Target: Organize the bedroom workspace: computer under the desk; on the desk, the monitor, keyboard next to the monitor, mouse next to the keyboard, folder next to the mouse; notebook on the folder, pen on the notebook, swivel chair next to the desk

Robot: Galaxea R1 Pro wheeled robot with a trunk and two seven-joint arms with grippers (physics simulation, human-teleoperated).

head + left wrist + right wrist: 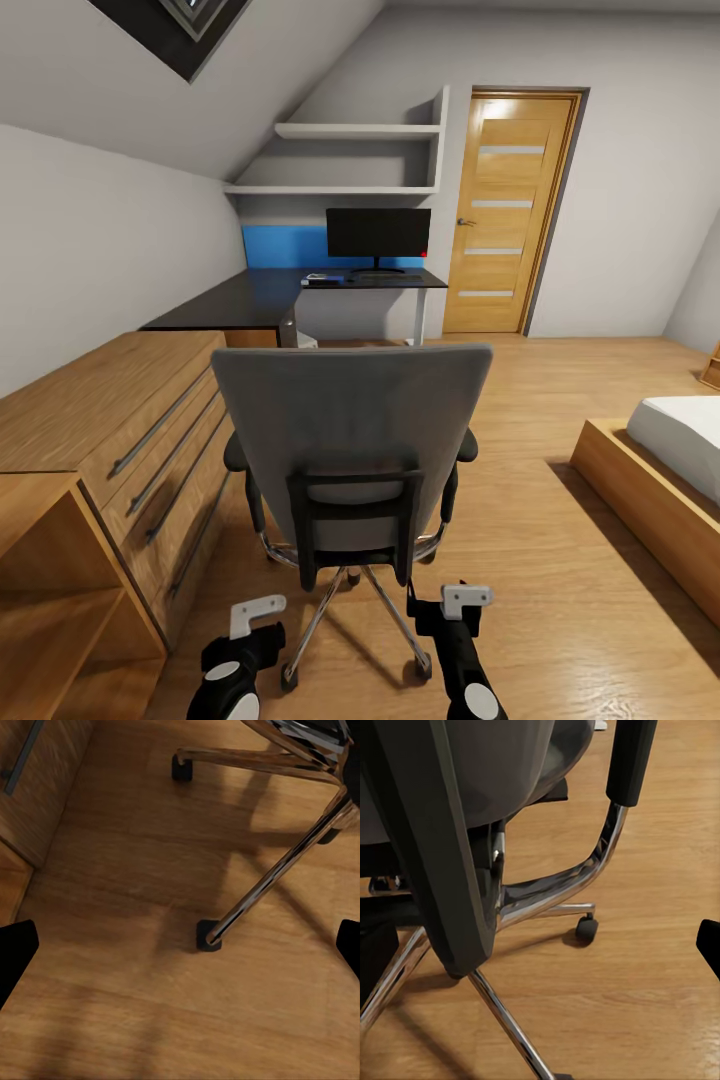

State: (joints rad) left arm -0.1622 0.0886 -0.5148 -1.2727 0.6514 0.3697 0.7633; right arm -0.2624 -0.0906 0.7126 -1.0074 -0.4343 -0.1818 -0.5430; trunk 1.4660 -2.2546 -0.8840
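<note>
The swivel chair stands just ahead of me with its grey back toward me, hiding its seat and the folder. My left gripper hangs open low by the chair's chrome base, its black fingertips wide apart over the floor. My right gripper is open too, level with the chair's back frame and armrest. Far back, the monitor stands on the black desk with the keyboard in front of it. Small flat things beside it are too small to tell.
Light oak drawers and an open oak shelf unit line the left side close to the chair. A bed on a wooden frame is at the right. An oak door stands beyond the desk. Open floor runs between chair and bed.
</note>
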